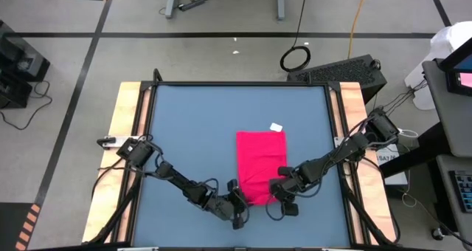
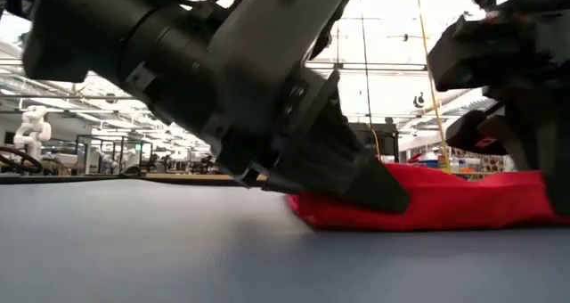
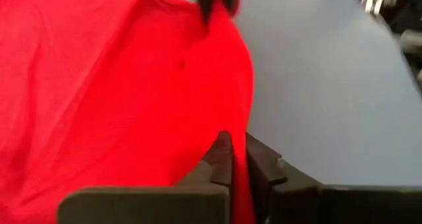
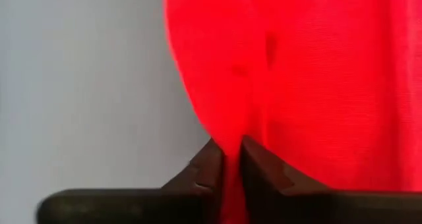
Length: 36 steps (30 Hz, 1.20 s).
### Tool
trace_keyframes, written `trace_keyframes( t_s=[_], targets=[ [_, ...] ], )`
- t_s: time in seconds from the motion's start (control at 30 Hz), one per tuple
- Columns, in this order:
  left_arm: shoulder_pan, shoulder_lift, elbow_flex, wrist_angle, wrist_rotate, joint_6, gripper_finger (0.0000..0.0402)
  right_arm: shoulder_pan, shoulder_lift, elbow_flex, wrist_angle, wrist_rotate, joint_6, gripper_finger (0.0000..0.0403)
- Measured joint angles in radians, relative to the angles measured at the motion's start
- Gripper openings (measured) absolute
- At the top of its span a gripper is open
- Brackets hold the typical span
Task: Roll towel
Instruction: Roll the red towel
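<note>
**Fig.: Both grippers pinching the near edge of the towel, roll not yet formed**

High view: bright pinkish-red rectangular cloth towel (image 1: 259, 166) lies flat on the blue tabletop (image 1: 192, 133), right of centre, long axis running near-to-far. Small white tag (image 1: 276, 126) sits at its far right corner. No roll visible yet; cloth is only slightly bunched along the near edge.

Left gripper (image 1: 240, 204) is at the towel's near left corner. Left wrist view: its two dark fingers (image 3: 224, 159) are pressed together w/ a thin fold of red cloth clamped between them. Right gripper (image 1: 283, 197) is at the near right corner. Right wrist view: its fingers (image 4: 212, 165) are likewise closed on a narrow pinch of cloth edge. Low view: one gripper's dark tip (image 2: 378, 189) is down at table level against the raised red edge.

Judged step: edge secured at both corners, ready to lift and turn over toward the far side.

Risks from here:
- Both pinches look thin, so cloth may slip out if either arm pulls before the other, leaving one corner behind.
- Uneven travel of the two arms would skew the first turn, giving a cone instead of a cylinder.
- Lifting too high would drag the whole towel near-ward instead of folding it, since nothing pins the far end.
- Fingertips low on the table may scrape the surface.
</note>
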Motion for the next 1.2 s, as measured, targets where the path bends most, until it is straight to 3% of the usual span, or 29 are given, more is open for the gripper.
trace_keyframes(
  t_s=[0.17,0.3,0.5,0.67,1.2],
  targets=[
    [0.036,-0.007,0.0,-0.019,0.108,-0.168,0.0031,0.063,-0.03,0.002,-0.04,0.05,0.001,0.0098],
    [0.067,-0.013,0.004,-0.053,0.142,-0.287,0.002,0.158,-0.043,0.002,-0.072,0.13,0.02,0.0155],
    [0.102,-0.016,0.004,-0.057,0.19,-0.346,0.0012,0.288,-0.045,0.002,-0.092,0.322,0.059,0.0213],
    [0.113,-0.016,0.003,-0.059,0.216,-0.376,0.0018,0.35,-0.042,0.002,-0.108,0.478,0.105,0.022],
    [0.152,-0.014,0.003,-0.096,0.25,-0.504,0.002,0.402,0.016,0.002,-0.168,0.627,0.08,0.0193]
  ],
)
